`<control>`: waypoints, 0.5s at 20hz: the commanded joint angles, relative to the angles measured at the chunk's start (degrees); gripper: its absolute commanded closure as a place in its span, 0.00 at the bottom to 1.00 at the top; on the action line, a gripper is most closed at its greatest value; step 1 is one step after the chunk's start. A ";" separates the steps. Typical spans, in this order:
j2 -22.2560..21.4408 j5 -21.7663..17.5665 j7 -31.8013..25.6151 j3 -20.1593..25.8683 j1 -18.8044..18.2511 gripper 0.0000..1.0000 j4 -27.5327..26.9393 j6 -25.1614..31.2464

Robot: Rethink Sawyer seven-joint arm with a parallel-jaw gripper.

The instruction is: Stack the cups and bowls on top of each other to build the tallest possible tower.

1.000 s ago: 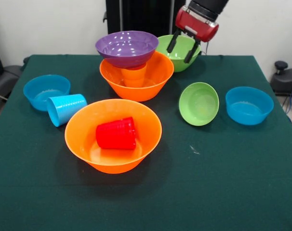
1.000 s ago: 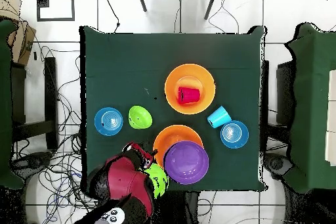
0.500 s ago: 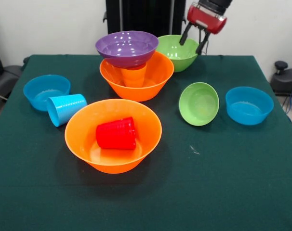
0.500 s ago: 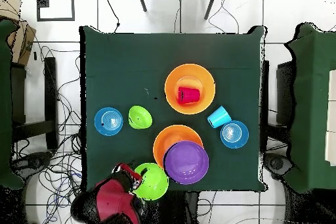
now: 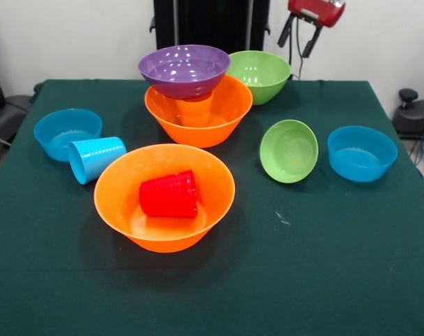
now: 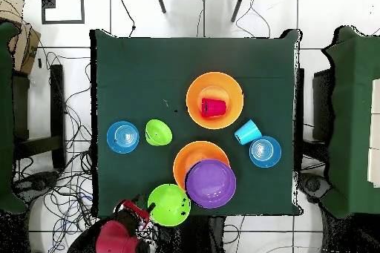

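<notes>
Front view: I see my gripper (image 5: 301, 37) empty, fingers spread, high to the right of the large green bowl (image 5: 257, 73). The tower (image 5: 192, 94) is 3 pieces: orange bowl, orange cup, purple bowl perched off-centre; I judge a nudge could tip it. The red cup (image 5: 169, 194) lies in the second orange bowl (image 5: 164, 194).

Overhead view: I count 7 bowls, 3 cups, the light blue cup (image 6: 247, 131) on its side.

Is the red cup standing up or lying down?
Lying down. The red cup rests on its side inside the nearer large orange bowl, its ribbed wall facing up.
</notes>
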 commanded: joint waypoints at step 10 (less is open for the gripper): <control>-6.18 -9.71 1.07 8.90 -22.21 0.00 0.26 1.50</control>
